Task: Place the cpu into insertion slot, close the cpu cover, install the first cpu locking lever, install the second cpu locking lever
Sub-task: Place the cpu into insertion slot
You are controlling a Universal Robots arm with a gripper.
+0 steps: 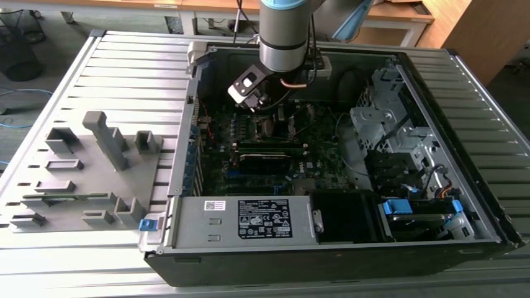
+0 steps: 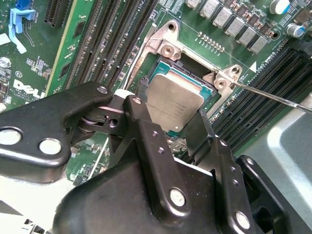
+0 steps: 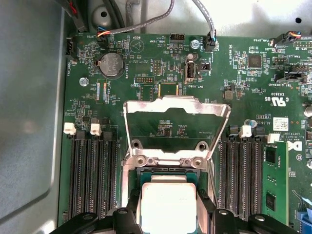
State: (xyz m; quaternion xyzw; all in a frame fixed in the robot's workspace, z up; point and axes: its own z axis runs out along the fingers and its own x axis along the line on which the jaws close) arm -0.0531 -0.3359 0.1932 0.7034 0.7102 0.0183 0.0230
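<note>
The fingers (image 2: pixel 146 136) are clenched on the cpu (image 2: pixel 175 100), one black tip at each of two opposite edges. Its dull silver top faces up, right at the insertion slot (image 2: pixel 161 68). I can't tell whether the chip is fully seated or a touch above it. In the first wrist view the cpu cover (image 3: pixel 176 103) stands flipped open just beyond the slot, with green board showing through its window. In the second wrist view a thin metal rod (image 2: pixel 273 95) slants away from one corner of the socket bracket.

Rows of long black memory slots (image 3: pixel 92 180) flank the socket on both sides of the green motherboard (image 3: pixel 234 73). A coin battery (image 3: pixel 111 65) sits farther out, near the board's edge.

From where I stand, the arm (image 1: pixel 286 31) drops straight down into an open computer case (image 1: pixel 331 261) lying on its side. A grey power supply (image 1: pixel 207 223) sits at the case's near end. The case rests on a slatted metal worktop (image 1: pixel 124 68). On the exterior view's left a grey fixture block (image 1: pixel 91 167) holds upright pegs and brackets. Beyond the worktop are wooden desks (image 1: pixel 398 12) and a dark wire bin (image 1: pixel 17 43) on the floor.
</note>
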